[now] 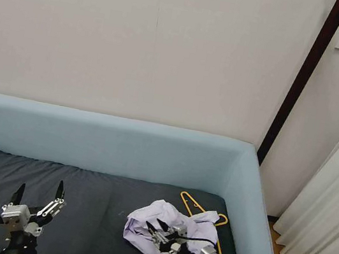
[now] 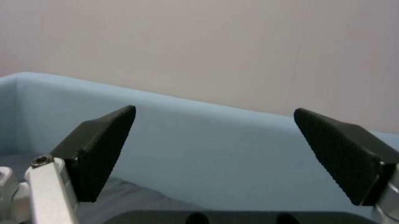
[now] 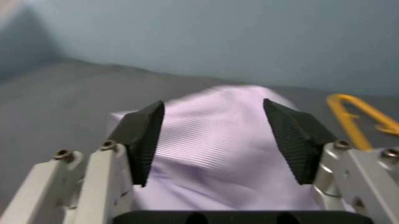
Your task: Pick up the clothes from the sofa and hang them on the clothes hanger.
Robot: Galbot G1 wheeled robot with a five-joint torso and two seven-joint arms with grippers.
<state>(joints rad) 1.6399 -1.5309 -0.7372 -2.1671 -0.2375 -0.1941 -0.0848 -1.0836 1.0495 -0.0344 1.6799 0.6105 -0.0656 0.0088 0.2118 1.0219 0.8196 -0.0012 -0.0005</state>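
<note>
The crumpled lilac shirt (image 1: 139,227) at five o'clock looks soft and light, best pinched at a raised fold before the wide-spread right gripper (image 3: 213,114), while the left gripper (image 1: 40,192) hangs spread at seven.

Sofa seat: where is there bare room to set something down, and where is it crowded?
Bare: the dark seat cushion between the left end and the lilac shirt, beneath the open left gripper. Crowded: the right end beside the armrest: shirt, orange hanger, and the open right gripper over the shirt.

home living room, pale blue sofa (image 1: 152,153), white curtains (image 1: 330,210)
</note>
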